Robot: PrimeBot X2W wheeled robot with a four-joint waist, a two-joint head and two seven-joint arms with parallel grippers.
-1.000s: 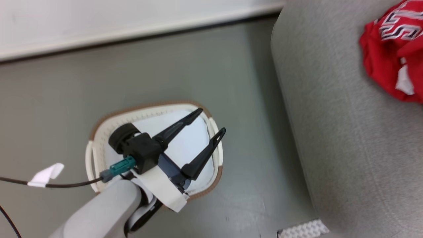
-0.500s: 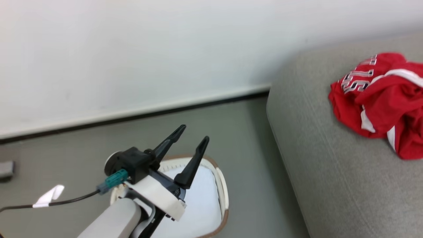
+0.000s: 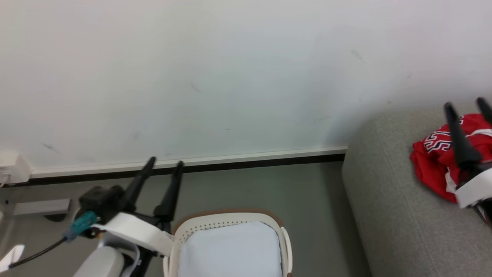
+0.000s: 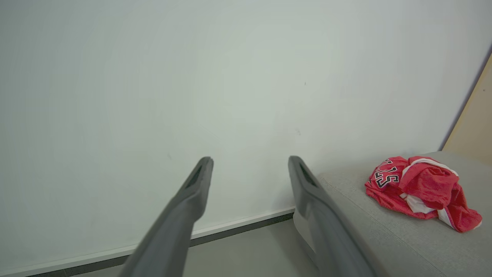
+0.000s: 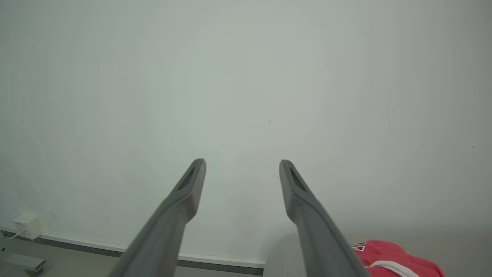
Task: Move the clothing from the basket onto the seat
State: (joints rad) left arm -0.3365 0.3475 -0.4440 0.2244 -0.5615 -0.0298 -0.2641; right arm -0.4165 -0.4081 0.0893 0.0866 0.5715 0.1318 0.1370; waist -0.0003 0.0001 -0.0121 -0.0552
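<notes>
- White wall box (image 3: 11, 167) sits at far left, just above the baseboard; it also shows low left in the right wrist view (image 5: 26, 225).
- Black cable with a teal connector (image 3: 80, 226) plugs into the left wrist housing.
- Left gripper (image 3: 165, 163): fingers apart and pointing up at the wall. It is raised beside the basket's left end. In the left wrist view (image 4: 250, 159) wall, baseboard and floor show in the gap.
- Basket (image 3: 230, 212) is on the grey floor (image 3: 315, 200) at bottom centre, brown rim up, white liner (image 3: 230, 250) exposed inside. It stands apart from the sofa, with a floor strip between them.
- Sofa (image 3: 392, 215) is on the right with its rounded end toward the basket; the left wrist view shows its top surface (image 4: 403, 246).
- Clothing (image 3: 428, 169) is a crumpled red pile lying on the sofa seat, well apart from the basket. Block letters face up on its left side and white trim is visible. The same pile shows in the left wrist view (image 4: 419, 186) and in the low right corner of the right wrist view (image 5: 388, 257).
- Right gripper (image 3: 464, 104): fingers apart, overlapping the clothing in the head view; contact can't be judged there. In the right wrist view (image 5: 242, 162) the fingers frame bare wall and the pile sits low beside the right finger.
</notes>
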